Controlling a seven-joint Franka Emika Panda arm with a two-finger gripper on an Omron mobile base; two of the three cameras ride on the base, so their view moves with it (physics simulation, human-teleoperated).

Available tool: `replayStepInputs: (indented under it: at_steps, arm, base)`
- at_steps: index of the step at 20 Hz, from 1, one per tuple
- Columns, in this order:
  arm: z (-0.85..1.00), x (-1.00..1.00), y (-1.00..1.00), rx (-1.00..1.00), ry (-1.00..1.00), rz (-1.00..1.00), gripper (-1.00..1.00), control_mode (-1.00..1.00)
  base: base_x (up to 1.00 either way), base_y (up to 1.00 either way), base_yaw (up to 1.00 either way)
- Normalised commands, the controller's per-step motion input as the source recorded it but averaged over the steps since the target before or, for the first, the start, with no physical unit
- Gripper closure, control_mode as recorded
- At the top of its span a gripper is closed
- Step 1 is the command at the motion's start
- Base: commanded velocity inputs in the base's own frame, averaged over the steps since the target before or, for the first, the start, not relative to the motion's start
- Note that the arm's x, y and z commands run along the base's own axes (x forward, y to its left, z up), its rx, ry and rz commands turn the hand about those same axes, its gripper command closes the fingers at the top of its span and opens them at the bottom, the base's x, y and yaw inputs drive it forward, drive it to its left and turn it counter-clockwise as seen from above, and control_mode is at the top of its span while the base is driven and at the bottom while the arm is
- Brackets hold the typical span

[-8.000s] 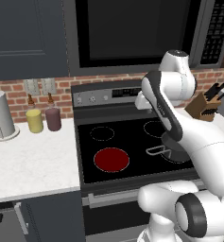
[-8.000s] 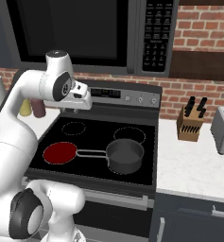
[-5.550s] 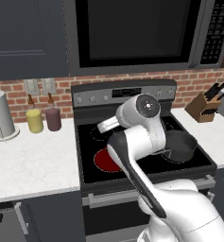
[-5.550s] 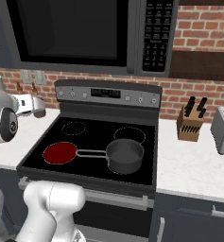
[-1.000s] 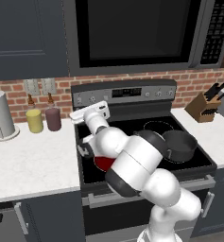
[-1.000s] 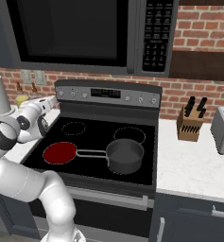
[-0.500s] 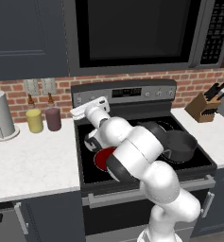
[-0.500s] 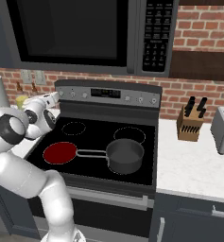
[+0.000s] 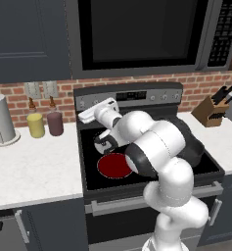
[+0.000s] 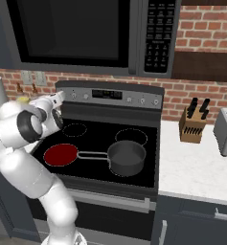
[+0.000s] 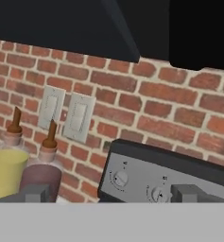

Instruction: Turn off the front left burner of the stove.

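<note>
The front left burner (image 9: 113, 165) glows red at the near left of the stove (image 10: 134, 101), so the approach to the controls is the step in hand. The hand (image 9: 94, 111) hovers at the back panel's left end, fingers spread with nothing between them (tips barely peek into the hand view). Two knobs (image 11: 120, 178) sit ahead; next it must pick the right one, close and twist. Their markings are too small to read.

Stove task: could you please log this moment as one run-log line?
burner: glowing red, on | gripper: open, at stove back panel's left end, no knob touched | pan: front right zone
</note>
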Motion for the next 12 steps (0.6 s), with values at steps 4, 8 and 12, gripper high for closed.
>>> replayStepInputs:
  at_steps: [4,8,12]
  arm:
    - [-0.02,0.02,0.00,-0.03,0.02,0.01,-1.00,-1.00]
    - [-0.20,0.11,0.00,-0.08,-0.01,0.02,-1.00,-1.00]
    - [-0.27,0.17,0.00,-0.09,-0.04,0.00,-1.00,-1.00]
  base:
    - [0.00,0.00,0.00]
    - [0.00,0.00,0.00]
    - [0.00,0.00,0.00]
